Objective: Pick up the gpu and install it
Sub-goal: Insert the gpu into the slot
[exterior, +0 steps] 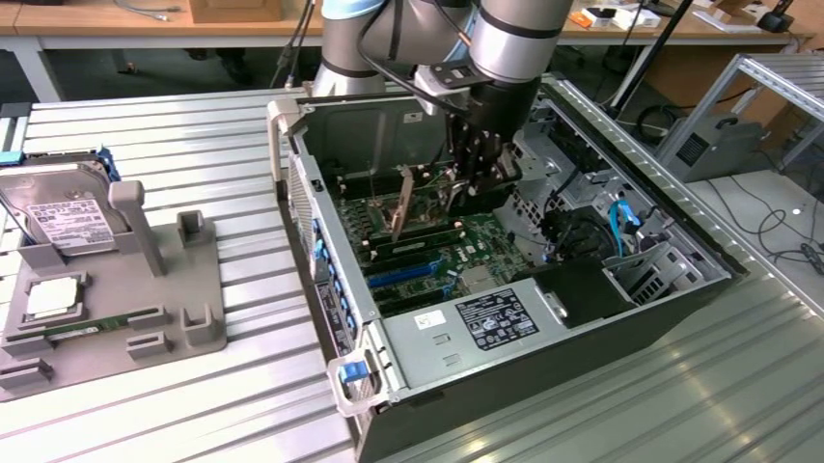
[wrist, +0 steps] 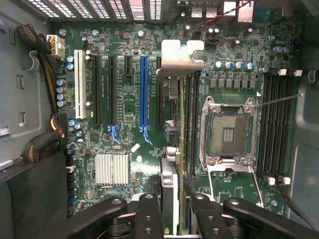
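The gpu is a thin card seen edge-on in the wrist view, with its silvery bracket towards the case's rear slots. It stands upright over the motherboard, along the black slots just beside the long blue slot. Whether its edge sits in a slot I cannot tell. My gripper is shut on the card's near end, one black finger on each face. In the exterior view my gripper reaches down into the open computer case, with the gpu beside it.
The empty CPU socket and memory slots lie close beside the card. A finned heat sink and cable bundles are on its other side. At the exterior view's left, a grey fixture holds a hard drive.
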Controlling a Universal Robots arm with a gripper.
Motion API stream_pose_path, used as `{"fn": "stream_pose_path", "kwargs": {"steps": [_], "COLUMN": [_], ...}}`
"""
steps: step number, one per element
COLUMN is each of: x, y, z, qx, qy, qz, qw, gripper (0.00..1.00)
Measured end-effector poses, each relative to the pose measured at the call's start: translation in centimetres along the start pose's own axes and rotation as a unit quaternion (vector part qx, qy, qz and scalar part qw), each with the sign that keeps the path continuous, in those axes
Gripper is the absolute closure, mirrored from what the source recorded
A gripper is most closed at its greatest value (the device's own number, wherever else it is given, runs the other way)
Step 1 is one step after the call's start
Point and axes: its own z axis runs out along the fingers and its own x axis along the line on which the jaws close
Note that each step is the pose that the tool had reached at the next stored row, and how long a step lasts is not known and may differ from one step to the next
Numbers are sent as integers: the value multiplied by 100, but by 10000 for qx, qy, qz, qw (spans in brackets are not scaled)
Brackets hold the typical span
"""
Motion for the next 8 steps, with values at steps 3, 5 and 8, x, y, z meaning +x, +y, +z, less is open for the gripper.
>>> {"fn": "stream_pose_path", "kwargs": {"steps": [3, 5, 8], "x": [0, 0, 0], "y": [1, 2, 4], "z": [8, 14, 22], "qx": [0, 0, 0], "qy": [0, 0, 0], "qz": [0, 0, 0], "qw": [10000, 10000, 10000], "gripper": [73, 73, 73]}}
